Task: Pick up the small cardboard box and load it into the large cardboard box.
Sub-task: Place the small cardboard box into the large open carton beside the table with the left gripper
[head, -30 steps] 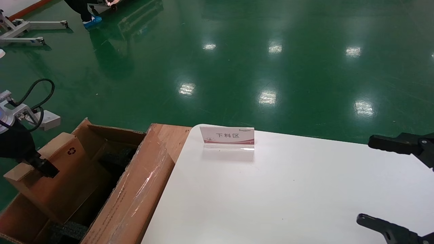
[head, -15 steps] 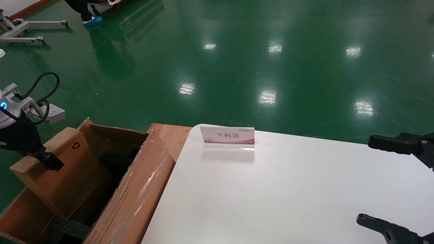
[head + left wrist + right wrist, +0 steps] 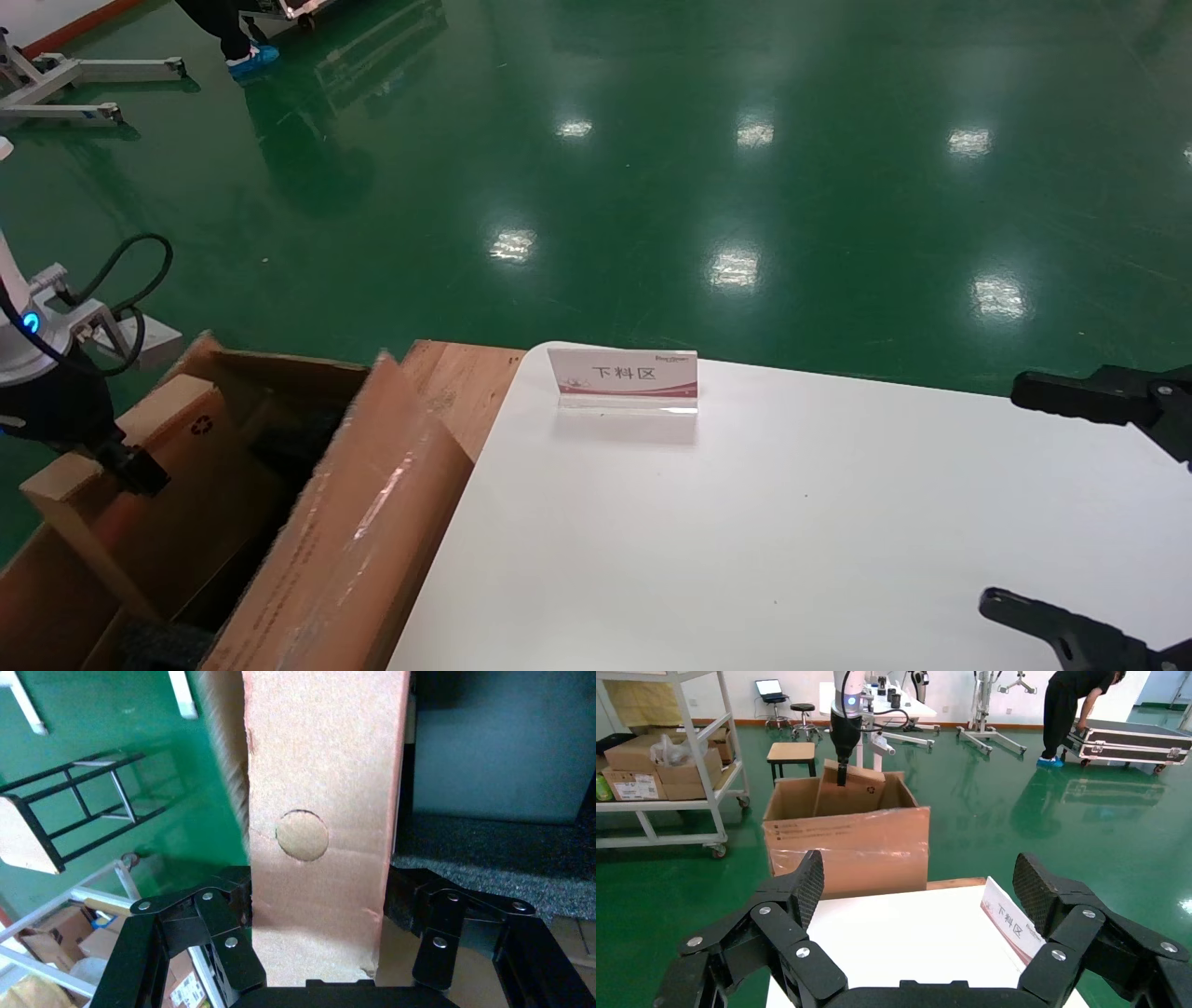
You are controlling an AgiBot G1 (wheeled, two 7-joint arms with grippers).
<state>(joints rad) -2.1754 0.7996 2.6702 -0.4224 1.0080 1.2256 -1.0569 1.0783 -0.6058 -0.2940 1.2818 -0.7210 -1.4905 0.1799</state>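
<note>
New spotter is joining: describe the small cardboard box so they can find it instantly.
Find the large cardboard box beside the white table. Standing tilted in its opening, gripped by the left gripper, is the small cardboard box: flat, with a recycling symbol, unlike the carton's taped flaps.

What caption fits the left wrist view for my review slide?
Left gripper clamps the small cardboard box by its edge, black foam of the large cardboard box beyond.

Left gripper [image 3: 318, 906] jaws clamped around a held item; right gripper [image 3: 916, 903] jaws spread.
</note>
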